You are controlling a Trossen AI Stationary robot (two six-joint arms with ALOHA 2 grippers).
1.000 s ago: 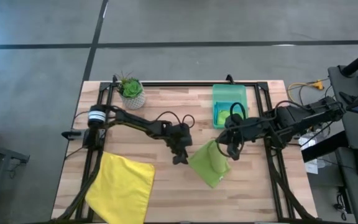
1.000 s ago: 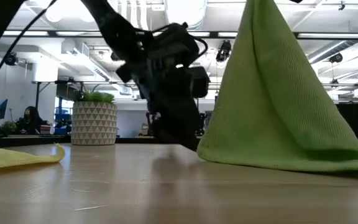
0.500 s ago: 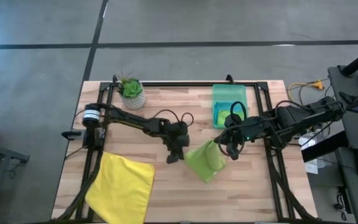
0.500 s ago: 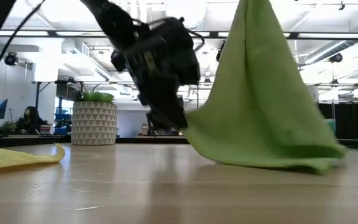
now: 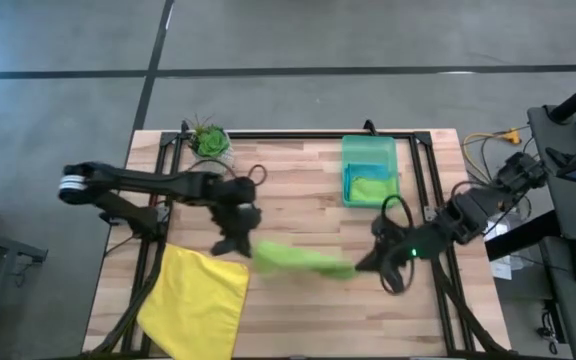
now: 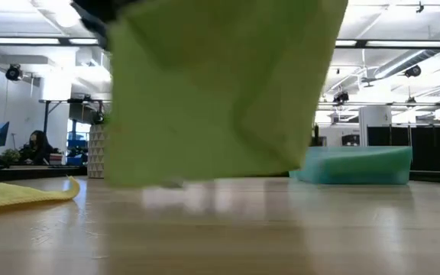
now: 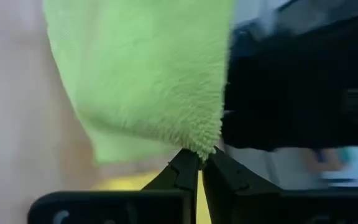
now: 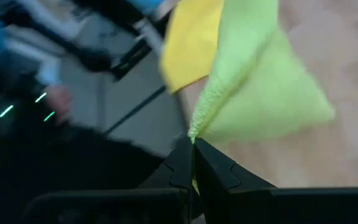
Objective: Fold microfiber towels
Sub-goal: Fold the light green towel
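I'm holding the lime green towel (image 5: 298, 259) stretched in the air between my left gripper (image 5: 239, 244) and right gripper (image 5: 368, 266), each pinching a corner, and it is sagging limp and light, so corners look like the surest holds.

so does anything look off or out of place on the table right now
Nothing looks wrong. The lime green towel is stretched above the table between the left gripper and right gripper, each shut on a corner. The yellow towel overhangs the table's front edge slightly, and another green cloth sits in the bin.
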